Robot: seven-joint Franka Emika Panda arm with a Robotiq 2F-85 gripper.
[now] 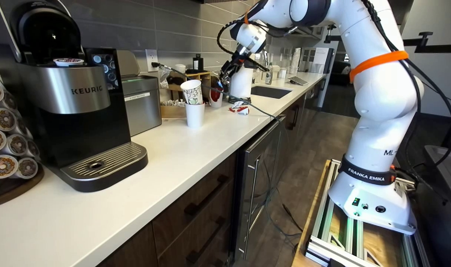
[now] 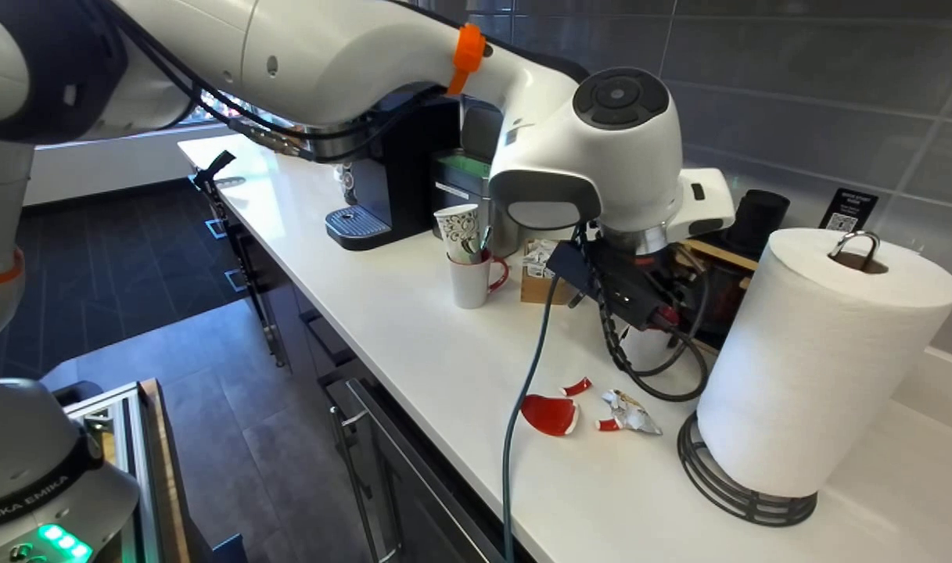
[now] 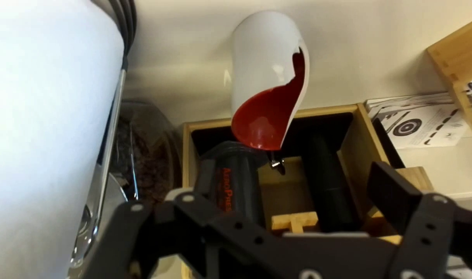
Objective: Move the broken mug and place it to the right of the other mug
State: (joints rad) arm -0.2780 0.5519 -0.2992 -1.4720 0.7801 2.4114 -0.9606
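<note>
One long white surface (image 2: 444,352) ran below the jaws, with the paper-towel roll (image 2: 820,375) rising near them on one side. A wooden organizer (image 3: 369,131) showed behind the jaws in the wrist view. The other mug (image 2: 468,285) stood well apart from them, on the side away from the roll. The thing I had to reach was the broken mug (image 3: 265,73), white outside, red within: it stood upright on the surface, below the jaws and out past their tips, its long axis vertical. It lay inside their span but off centre, toward the roll. The jaws were spread wide and held nothing. I judged from my station that the approach turned on a slight shift that way before going down, and that the roll might crowd me. Smallest, red shards (image 2: 550,414) lay below the jaws, toward the surface's front edge.
</note>
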